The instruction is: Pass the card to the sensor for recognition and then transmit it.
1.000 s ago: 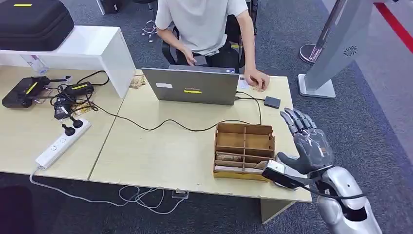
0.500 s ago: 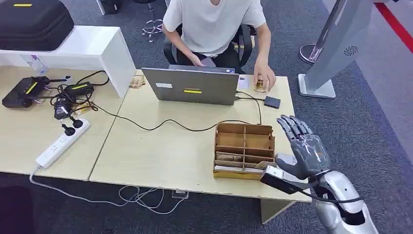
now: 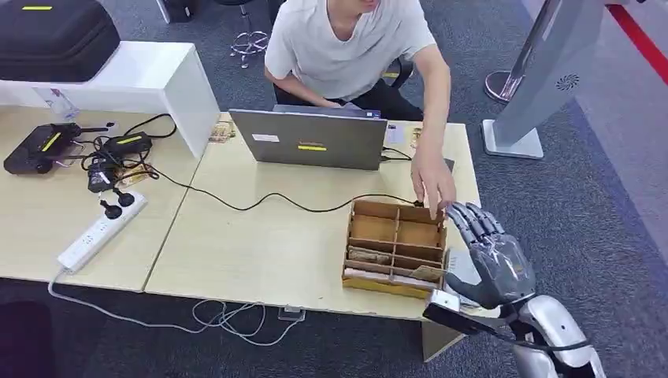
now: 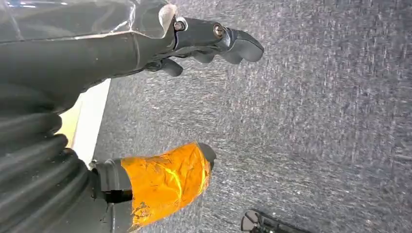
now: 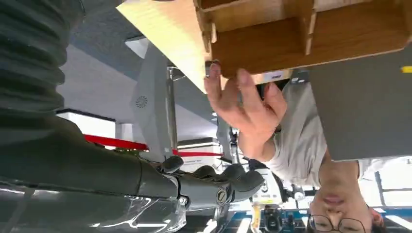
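Note:
A wooden compartment box stands near the table's front edge, with cards lying in its nearer slots. My right hand hovers just right of the box with its fingers spread, holding nothing. A person's hand reaches over from behind the laptop and touches the box's far right corner. A small dark sensor lies behind that arm, mostly hidden. My left hand hangs over the carpet, its taped thumb apart from its dark fingers, with nothing in it.
A grey laptop stands open at the table's far side, and a black cable crosses the table. A power strip and chargers lie on the left table. A grey stand rises at the right. Another card lies by the laptop.
The person leaned forward and moved their hand from the table's far edge to the box's far right corner. My right hand drew nearer and lower beside the box.

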Controlling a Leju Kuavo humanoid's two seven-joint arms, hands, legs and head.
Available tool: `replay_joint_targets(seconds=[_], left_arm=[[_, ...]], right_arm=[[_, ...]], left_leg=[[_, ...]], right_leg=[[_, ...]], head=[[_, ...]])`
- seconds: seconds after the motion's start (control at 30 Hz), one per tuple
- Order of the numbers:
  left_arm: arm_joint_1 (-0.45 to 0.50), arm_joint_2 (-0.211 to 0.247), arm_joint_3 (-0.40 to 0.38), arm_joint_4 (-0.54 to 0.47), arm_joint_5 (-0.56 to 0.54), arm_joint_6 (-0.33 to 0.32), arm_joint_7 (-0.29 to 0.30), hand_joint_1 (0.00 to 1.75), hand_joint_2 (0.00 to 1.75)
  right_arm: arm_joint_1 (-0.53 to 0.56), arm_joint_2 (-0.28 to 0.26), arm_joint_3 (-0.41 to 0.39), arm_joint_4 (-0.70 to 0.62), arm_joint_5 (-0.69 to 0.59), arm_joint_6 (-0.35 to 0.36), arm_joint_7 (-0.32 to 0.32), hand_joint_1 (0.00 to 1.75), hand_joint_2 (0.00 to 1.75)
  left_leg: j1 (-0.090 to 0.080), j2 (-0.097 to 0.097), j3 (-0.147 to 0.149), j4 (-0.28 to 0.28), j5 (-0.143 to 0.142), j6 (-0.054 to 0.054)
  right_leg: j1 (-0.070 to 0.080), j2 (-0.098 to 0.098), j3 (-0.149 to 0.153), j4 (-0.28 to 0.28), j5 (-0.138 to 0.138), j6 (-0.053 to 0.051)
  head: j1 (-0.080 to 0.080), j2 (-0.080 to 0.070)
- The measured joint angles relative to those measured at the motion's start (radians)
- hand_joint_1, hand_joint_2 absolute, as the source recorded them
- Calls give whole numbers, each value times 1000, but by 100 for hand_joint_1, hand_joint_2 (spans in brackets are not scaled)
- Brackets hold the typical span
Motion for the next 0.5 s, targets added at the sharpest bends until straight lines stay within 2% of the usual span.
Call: replay_joint_targets(seconds=[0.17, 0.5], left_arm=[[-1, 0, 6, 0, 3, 3, 0, 0, 175], [-2, 0, 15, 0, 4, 5, 0, 0, 175]], right_arm=[[50, -6, -2, -52, 0, -2, -2, 0, 175], [80, -10, -6, -95, 2, 3, -3, 0, 175]], left_leg=[[0, 1, 0, 0, 0, 0], [0, 1, 0, 0, 0, 0]], right_leg=[[0, 1, 0, 0, 0, 0], [0, 1, 0, 0, 0, 0]], head=[[0, 0], [0, 0]])
